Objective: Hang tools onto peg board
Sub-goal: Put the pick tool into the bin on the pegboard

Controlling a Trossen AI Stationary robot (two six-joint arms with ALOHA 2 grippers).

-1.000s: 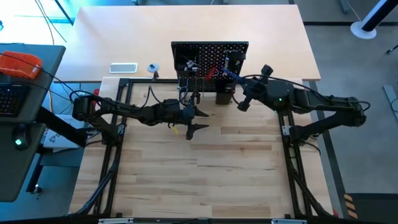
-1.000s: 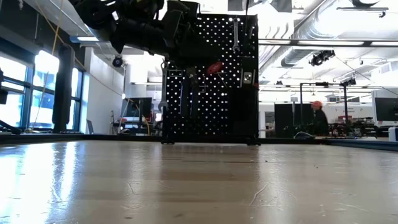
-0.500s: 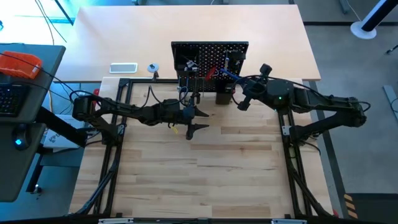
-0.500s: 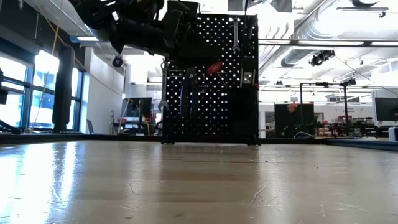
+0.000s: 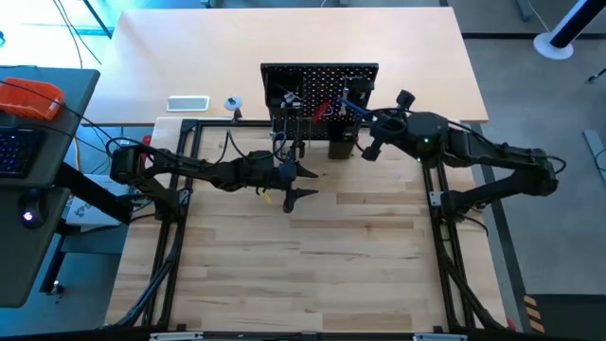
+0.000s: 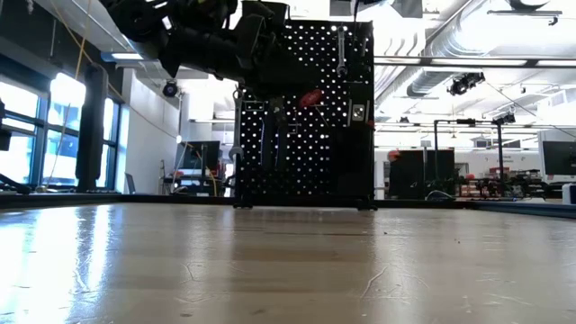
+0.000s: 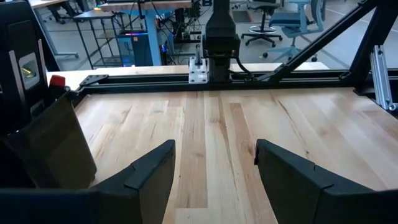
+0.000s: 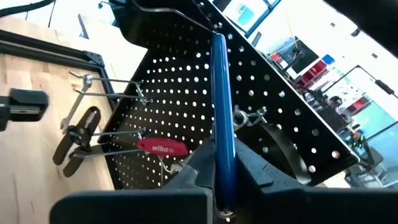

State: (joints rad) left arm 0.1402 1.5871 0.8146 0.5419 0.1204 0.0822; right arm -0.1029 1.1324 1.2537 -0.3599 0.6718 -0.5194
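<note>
From above you've got the right gripper (image 5: 365, 116) at the upright black perforated peg board (image 5: 319, 78), far centre of the table, while the left gripper (image 5: 301, 183) hangs just in front, fingers spread and empty. Right wrist: it's clenched on the blue-handled T hex key (image 8: 222, 134), near the red-handled screwdriver (image 8: 161, 148).

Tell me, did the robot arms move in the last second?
Yes. The right gripper, shut on the blue-handled T hex key, moved closer to the peg board. The left gripper stayed open over the table, holding nothing. The red-handled screwdriver stayed hanging.
</note>
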